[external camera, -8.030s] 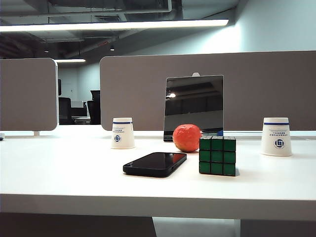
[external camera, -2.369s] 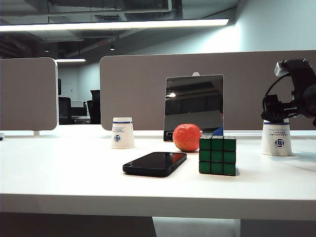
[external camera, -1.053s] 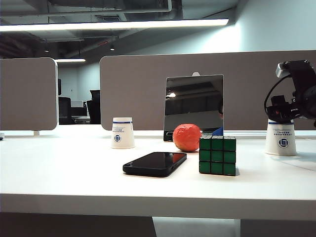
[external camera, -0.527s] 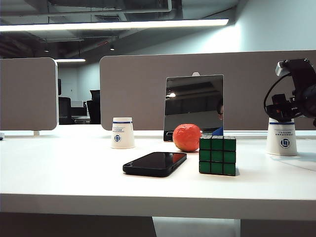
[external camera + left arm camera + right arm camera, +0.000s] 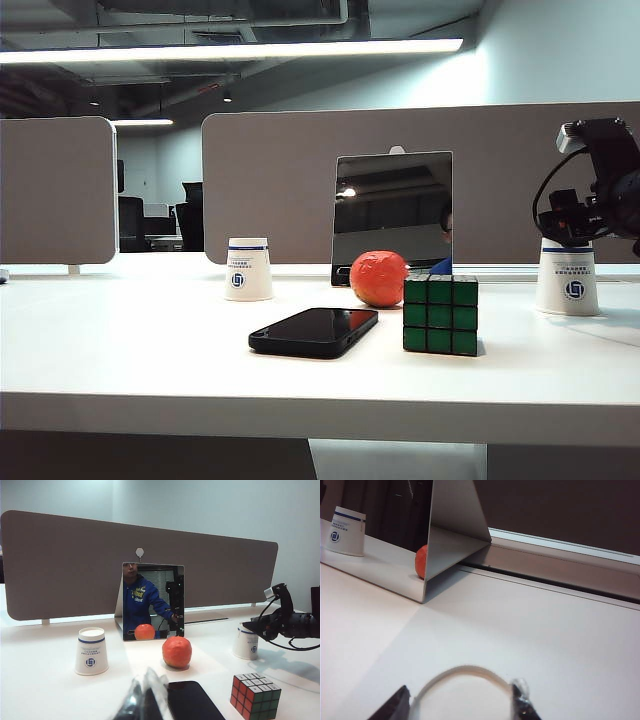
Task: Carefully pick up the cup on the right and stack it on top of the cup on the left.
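Exterior view: the right gripper [image 5: 567, 238] sits at the top of the right cup [image 5: 568, 285], which stands upside down on the white counter [image 5: 150, 350] at far right. Its fingers [image 5: 522, 702] straddle the cup's upturned base, half closed against it. The left cup [image 5: 248, 269] stands well apart, beyond a phone [image 5: 314, 331], orange [image 5: 378, 278], cube [image 5: 440, 315] and mirror [image 5: 392, 215]. Of the left gripper [image 5: 145, 700], nothing shows; I cannot tell how far it is open.

Right pincer [image 5: 461, 700] at far right, fingers [image 5: 521, 702] closed either side of the right-hand cup's [image 5: 568, 280] upturned base, left pincer [image 5: 145, 700] out of view, state unclear
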Action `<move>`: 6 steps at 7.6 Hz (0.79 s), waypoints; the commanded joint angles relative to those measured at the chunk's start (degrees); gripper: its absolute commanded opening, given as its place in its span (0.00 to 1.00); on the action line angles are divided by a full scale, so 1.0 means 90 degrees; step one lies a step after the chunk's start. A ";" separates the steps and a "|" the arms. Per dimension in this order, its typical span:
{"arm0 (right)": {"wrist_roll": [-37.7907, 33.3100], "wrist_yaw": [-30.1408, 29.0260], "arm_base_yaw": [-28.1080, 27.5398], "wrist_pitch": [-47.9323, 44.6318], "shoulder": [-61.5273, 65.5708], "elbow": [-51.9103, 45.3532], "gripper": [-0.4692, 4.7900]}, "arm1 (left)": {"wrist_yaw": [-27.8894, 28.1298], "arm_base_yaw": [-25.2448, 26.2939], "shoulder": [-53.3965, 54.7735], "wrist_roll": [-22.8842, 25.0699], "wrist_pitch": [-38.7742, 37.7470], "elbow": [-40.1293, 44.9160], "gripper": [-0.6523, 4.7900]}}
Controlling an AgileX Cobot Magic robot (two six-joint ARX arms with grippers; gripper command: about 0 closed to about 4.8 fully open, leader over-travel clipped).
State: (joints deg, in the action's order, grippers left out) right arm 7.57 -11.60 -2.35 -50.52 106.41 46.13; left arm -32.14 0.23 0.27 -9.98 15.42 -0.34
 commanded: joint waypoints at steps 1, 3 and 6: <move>-0.0007 -0.0432 0.0012 -0.0612 -0.0032 0.0015 0.57 | -0.0010 0.0000 0.0005 -0.0010 0.0058 -0.0017 0.11; -0.0170 -0.0561 0.0017 -0.0923 -0.0066 0.0029 0.57 | -0.0007 0.0000 0.0002 -0.0010 0.0058 -0.0017 0.11; 0.0002 0.0012 -0.0007 -0.0211 0.0041 0.0032 0.75 | -0.0007 0.0000 0.0002 -0.0010 0.0056 -0.0015 0.11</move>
State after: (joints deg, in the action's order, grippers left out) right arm 6.96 -11.60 -2.39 -52.71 106.65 46.17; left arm -32.14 0.23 0.27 -9.98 15.42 -0.34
